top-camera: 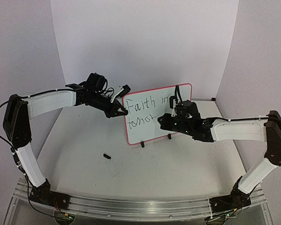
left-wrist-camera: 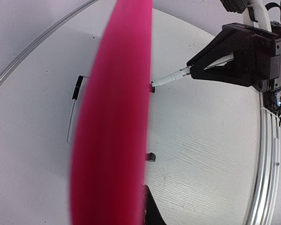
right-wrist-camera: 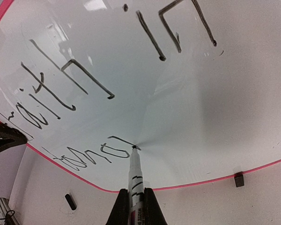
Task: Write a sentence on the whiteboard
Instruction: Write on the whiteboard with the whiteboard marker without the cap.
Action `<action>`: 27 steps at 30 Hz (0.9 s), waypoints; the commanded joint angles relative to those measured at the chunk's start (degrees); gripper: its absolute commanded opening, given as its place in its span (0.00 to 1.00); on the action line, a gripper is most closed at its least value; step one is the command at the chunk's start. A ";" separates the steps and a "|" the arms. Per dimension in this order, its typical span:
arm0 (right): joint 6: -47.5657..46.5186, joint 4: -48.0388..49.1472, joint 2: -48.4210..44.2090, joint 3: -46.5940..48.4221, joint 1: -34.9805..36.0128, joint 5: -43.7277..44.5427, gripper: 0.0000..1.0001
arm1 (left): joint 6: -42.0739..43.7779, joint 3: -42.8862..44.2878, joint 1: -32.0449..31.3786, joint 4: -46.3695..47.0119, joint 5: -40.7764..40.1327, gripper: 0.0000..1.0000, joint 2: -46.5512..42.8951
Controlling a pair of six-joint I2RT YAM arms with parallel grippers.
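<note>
The whiteboard, white with a red-pink frame, stands upright on two black feet mid-table. My left gripper is shut on its left edge; in the left wrist view the frame is a blurred pink band beside one dark finger. My right gripper is shut on a white marker, whose tip touches the board. The sentence reads "Faith in" on the top line, with "tomor" below it, ending at the tip.
A small black marker cap lies on the table in front of the board's left end. Two black feet show under the board's lower edge. White walls enclose the table on three sides.
</note>
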 commanded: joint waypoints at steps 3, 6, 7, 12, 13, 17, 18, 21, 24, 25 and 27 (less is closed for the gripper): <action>-0.38 3.02 -3.02 1.21 -0.30 2.76 0.00 | 3.24 -0.27 -0.45 -5.17 -5.49 0.00 0.52; -0.03 3.28 -3.44 0.56 -0.30 3.38 0.00 | 3.23 -0.28 -0.41 -5.19 -5.50 0.00 0.50; 0.05 3.32 -3.52 0.36 -0.30 3.55 0.00 | 3.26 -0.28 -0.41 -5.19 -5.49 0.00 0.50; 0.64 3.37 -3.62 -0.35 -0.30 4.44 0.00 | 3.30 -0.26 -0.41 -5.18 -5.46 0.00 0.50; 0.81 3.34 -3.54 -0.41 -0.30 4.60 0.00 | 3.31 -0.24 -0.41 -5.19 -5.47 0.00 0.50; 1.42 3.03 -3.28 -0.78 -0.30 4.57 0.00 | 3.23 -0.27 -0.42 -5.15 -5.47 0.00 0.49; 1.55 3.02 -3.31 -0.94 -0.30 4.49 0.00 | 3.25 -0.27 -0.43 -5.17 -5.47 0.00 0.45; 1.64 3.00 -4.04 -1.60 -0.30 4.31 0.00 | 3.21 -0.27 -0.43 -5.17 -5.47 0.00 0.42; 0.78 3.07 -5.64 -2.56 -0.30 3.77 0.00 | 3.27 -0.21 -0.41 -5.18 -5.42 0.00 0.41; 0.50 3.17 -6.23 -2.79 -0.30 3.42 0.00 | 3.24 -0.22 -0.41 -5.18 -5.39 0.00 0.41; -0.19 3.80 -7.22 -3.32 -0.30 2.31 0.00 | 3.21 -0.19 -0.46 -5.17 -5.34 0.00 0.42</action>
